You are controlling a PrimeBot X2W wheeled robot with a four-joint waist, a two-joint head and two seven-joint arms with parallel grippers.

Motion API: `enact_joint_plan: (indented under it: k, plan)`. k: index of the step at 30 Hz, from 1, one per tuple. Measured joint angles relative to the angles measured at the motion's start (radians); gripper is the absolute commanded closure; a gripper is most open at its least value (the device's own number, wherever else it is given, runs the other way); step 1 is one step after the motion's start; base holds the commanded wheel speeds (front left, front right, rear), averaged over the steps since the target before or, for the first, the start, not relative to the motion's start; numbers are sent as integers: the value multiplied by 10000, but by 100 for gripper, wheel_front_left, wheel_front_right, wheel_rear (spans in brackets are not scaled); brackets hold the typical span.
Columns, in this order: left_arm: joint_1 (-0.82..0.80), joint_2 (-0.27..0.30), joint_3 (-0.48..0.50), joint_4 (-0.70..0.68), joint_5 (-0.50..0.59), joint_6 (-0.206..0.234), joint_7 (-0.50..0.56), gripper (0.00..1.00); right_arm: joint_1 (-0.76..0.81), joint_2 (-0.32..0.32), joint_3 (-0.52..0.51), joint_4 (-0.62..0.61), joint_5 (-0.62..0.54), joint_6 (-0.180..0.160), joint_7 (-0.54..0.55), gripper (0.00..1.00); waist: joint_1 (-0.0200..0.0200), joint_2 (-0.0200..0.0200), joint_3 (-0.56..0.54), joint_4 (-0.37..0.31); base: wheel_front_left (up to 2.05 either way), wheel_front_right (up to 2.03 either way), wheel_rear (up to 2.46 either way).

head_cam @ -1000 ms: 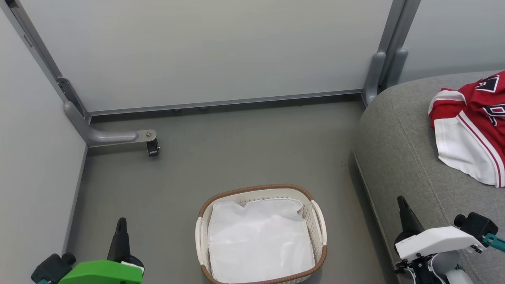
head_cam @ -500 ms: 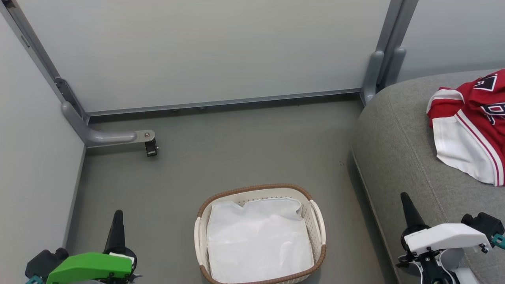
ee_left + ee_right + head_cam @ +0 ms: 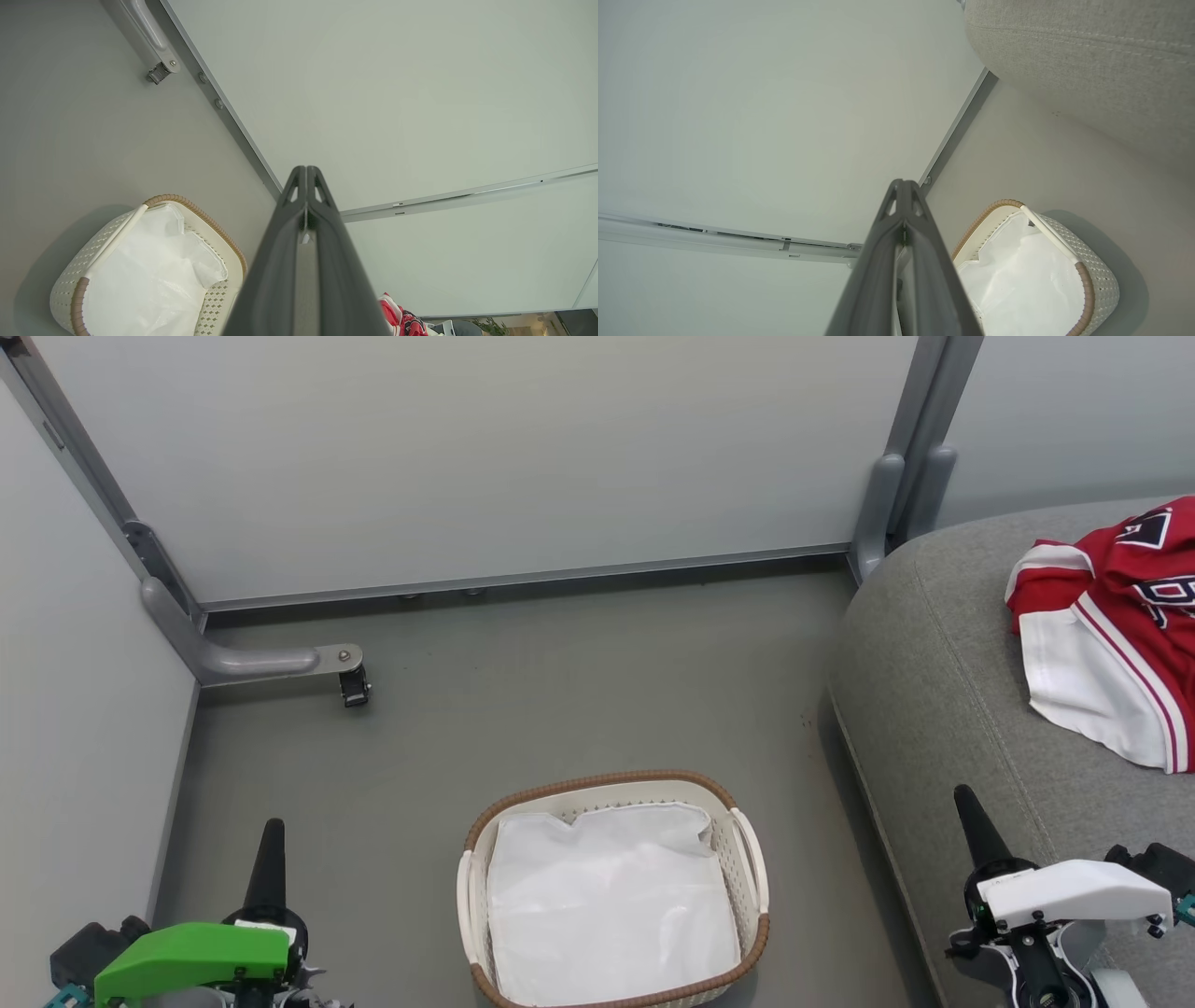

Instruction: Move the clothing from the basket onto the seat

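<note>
While both arms hang low at the bottom corners of the head view, the job looks barely begun to me. The clothing (image 3: 1111, 607), red with white trim, lies crumpled on the seat (image 3: 943, 709) at the upper right of the frame, partly cut off by the edge and well apart from the basket (image 3: 597, 780) at the lower middle. Inside the basket lies a plain white sheet (image 3: 607, 905), and no red shows on it or around it.

The left gripper (image 3: 271, 840), under its green cover at the lower left, has its two dark fingers pressed together on nothing; the left wrist view shows them meeting in one point. The right gripper (image 3: 967, 807), under its white cover at the lower right, is likewise closed and empty, its tip over the seat's front edge.

If I were steering, I would bring the clothing from the seat to the basket, and I would leave the sheet where it is, since it is no part of the clothing. Whether anything lies beneath it I cannot tell from here.

Little stands in the way. The grey floor (image 3: 560, 691) between basket and seat is open. A caster foot (image 3: 353, 686) sits at the upper left and a grey post (image 3: 887, 504) near the seat's far corner, both well away from any reach.
</note>
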Motion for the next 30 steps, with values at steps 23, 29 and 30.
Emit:
enact_joint_plan:
  k: [23,29,30]
  plan:
    - [-355,2,311,-36,-1751,-81,543,100,-55,-13,-268,-221,2002,-6,525,100,0,0,21,-94,0,0,0]
    - [-402,2,395,-40,-2157,-88,650,100,-58,-15,-326,-261,2454,-6,650,100,0,0,26,-118,0,0,0]
    - [-409,2,405,-40,-2209,-88,654,100,-59,-15,-334,-268,2527,-6,658,100,0,0,27,-122,0,0,0]
